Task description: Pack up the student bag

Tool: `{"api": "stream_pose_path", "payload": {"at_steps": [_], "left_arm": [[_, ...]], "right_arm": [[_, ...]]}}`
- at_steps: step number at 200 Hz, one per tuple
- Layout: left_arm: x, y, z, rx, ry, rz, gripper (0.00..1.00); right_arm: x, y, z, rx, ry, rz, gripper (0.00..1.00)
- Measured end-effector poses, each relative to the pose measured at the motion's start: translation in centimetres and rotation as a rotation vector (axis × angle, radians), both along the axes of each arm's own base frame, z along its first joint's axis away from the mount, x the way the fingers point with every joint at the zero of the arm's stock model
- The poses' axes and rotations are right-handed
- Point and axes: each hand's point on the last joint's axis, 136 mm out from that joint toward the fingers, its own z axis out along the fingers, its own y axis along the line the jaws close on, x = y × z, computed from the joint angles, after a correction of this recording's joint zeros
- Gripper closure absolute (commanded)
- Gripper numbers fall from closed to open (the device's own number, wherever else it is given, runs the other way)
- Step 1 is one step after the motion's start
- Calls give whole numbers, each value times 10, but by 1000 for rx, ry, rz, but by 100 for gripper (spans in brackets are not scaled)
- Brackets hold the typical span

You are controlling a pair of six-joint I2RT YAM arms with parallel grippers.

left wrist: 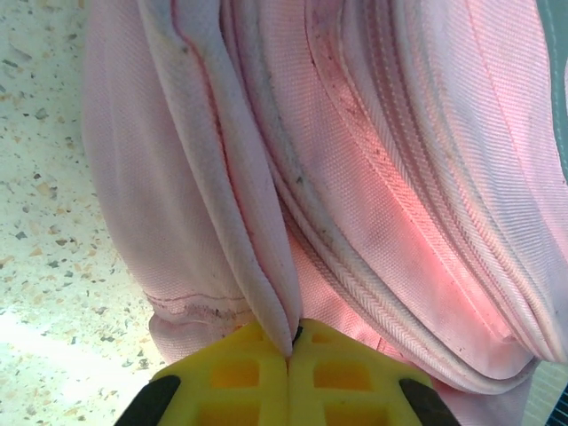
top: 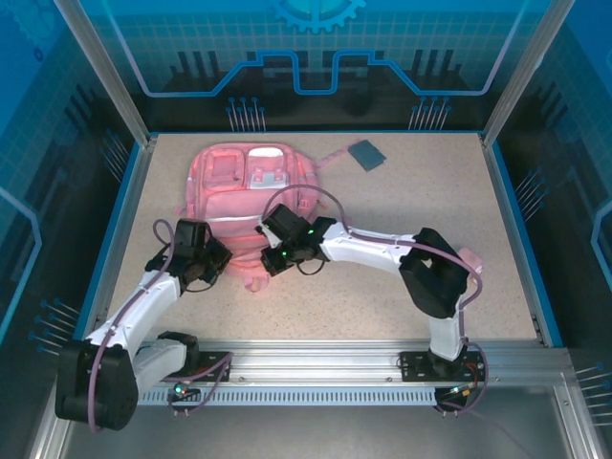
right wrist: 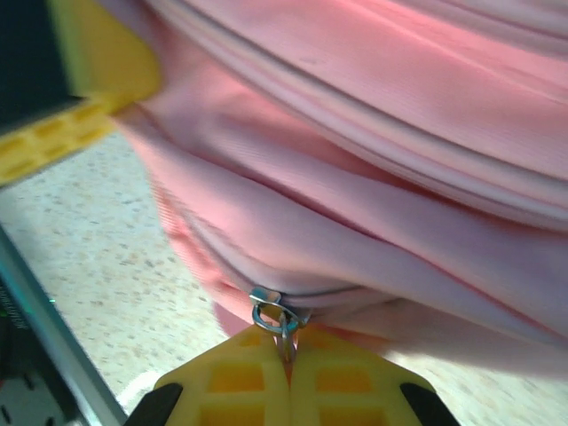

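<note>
Pink student bag, long axis near-to-far

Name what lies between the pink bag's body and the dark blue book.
Top view: a pink strap trails from the student bag toward the dark blue book, over bare table.

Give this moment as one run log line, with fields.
left gripper: shut on fold of large pink fabric backpack | right gripper: shut on small metal zipper pull
</note>
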Motion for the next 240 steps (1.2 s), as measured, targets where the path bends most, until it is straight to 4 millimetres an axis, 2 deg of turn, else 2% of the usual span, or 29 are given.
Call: {"api": "stream_pose_path", "payload": {"at_steps": [63, 90, 101, 112, 116, 131, 138, 151, 173, 201, 240], "left_arm": [[-3, 7, 23, 59, -55, -51, 100], [-8, 13, 24, 84, -38, -62, 100], [-10, 16, 23, 94, -28, -66, 100], [-12, 19, 21, 100, -17, -63, 92], [-12, 20, 21, 103, -14, -61, 86], [-15, 26, 19, 126, 3, -53, 53], [-17, 31, 18, 141, 16, -43, 46], [-20, 37, 18, 166, 38, -27, 39], [-23, 39, 27, 177, 50, -31, 36], [-23, 27, 38, 102, 27, -52, 35], [-26, 11, 43, -14, 7, -46, 36]], "right_arm": [[60, -84, -2, -94, -41, -198, 100], [68, -96, -1, -113, -42, -229, 100], [68, -93, 2, -101, -38, -222, 100], [67, -88, 5, -82, -28, -210, 100], [66, -86, 6, -73, -22, -201, 100], [63, -75, 9, -58, -14, -170, 100], [61, -67, 10, -52, -15, -151, 100], [58, -52, 11, -38, -12, -114, 100], [43, -26, 9, -5, 20, -41, 100], [24, 2, 9, 42, 61, 38, 100], [17, 16, 11, 81, 91, 68, 100]]}}
